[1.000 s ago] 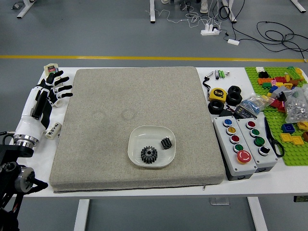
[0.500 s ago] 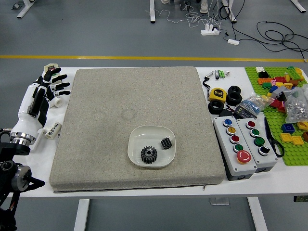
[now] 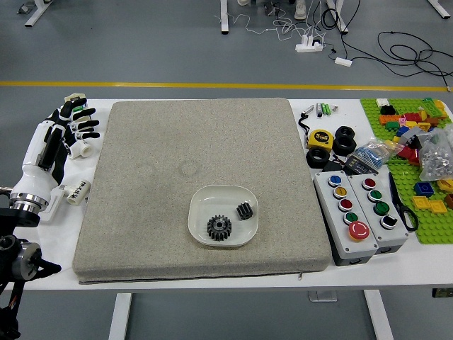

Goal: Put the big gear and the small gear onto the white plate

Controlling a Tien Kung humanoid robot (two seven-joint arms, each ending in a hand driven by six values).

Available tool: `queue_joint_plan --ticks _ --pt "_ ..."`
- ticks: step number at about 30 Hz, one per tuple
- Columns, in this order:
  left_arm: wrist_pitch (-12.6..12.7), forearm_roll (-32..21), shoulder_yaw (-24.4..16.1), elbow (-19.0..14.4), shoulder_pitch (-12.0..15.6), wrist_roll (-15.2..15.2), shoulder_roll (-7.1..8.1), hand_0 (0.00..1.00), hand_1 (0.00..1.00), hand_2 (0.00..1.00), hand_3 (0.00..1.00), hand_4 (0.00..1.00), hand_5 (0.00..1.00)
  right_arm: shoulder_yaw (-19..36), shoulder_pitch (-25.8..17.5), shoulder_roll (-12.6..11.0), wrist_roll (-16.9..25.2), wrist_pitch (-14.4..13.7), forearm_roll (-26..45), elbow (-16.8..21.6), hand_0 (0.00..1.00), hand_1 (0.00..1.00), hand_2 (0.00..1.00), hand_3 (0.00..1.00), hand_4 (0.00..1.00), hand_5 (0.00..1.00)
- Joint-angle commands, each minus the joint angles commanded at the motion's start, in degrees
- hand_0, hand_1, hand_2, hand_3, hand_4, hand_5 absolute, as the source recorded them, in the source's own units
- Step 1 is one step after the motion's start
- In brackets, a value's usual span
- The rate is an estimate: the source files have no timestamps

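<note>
Left hand [image 3: 66,127] still at left; 2 button boxes [image 3: 340,219] beside mat [image 3: 141,198].

1. White table [image 3: 400,275]; thick beige fabric pad [image 3: 163,156] on it.
2. Left of pad: white printed cylinder [image 3: 79,192], lying tilted.
3. Right of pad: yellow tape measure [image 3: 320,137], near black rubber wheels [image 3: 345,146].
4. Two button boxes [image 3: 341,230], side by side; left unit bears large red mushroom button [image 3: 358,230].
5. Scissors [image 3: 405,214], beside right unit.
6. Green studded baseplate [image 3: 433,232]: toy bricks [image 3: 423,189], clear bag of small parts [image 3: 437,157].
7. Floor, beyond table: yellow line [image 3: 212,85], white power strip [image 3: 309,47], looped black cable [image 3: 417,61].
</note>
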Motion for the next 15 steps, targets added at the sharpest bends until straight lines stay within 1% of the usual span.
queue_joint_plan --ticks 15 --pt "-0.14 1.01 -1.32 -0.06 0.41 0.57 -0.39 0.456 0.637 0.714 0.774 0.866 0.914 0.05 -0.06 0.03 0.02 -0.02 -0.06 0.0 0.602 0.612 0.699 0.552 0.751 0.662"
